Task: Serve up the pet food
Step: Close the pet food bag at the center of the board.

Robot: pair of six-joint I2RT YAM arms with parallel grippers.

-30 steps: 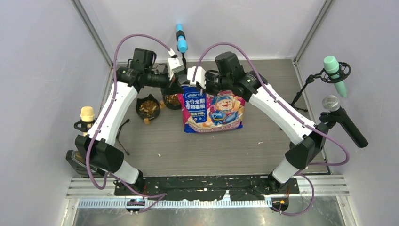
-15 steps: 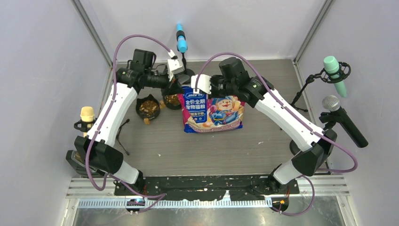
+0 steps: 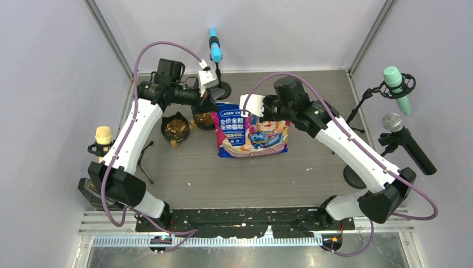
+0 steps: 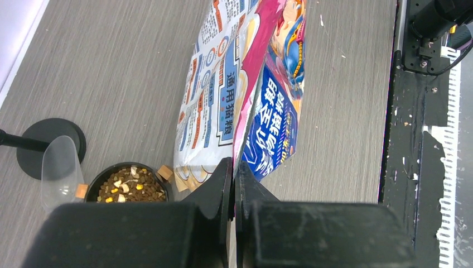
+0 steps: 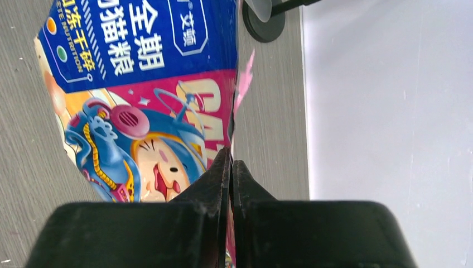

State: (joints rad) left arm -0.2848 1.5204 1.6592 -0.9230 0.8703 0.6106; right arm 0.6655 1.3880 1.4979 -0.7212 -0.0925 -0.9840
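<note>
a grey wood-grain bench carries everything. a printed bag rests on it just past centre toward 12 o'clock. two black bowls sit side by side at 10 o'clock, the nearer one just beside the bag. a round black stand base is at 12 o'clock, with a clear scoop against it. another round base sits at 4 o'clock, thin tripod legs at 9 o'clock, and a white speck lies at 4 o'clock.
</note>
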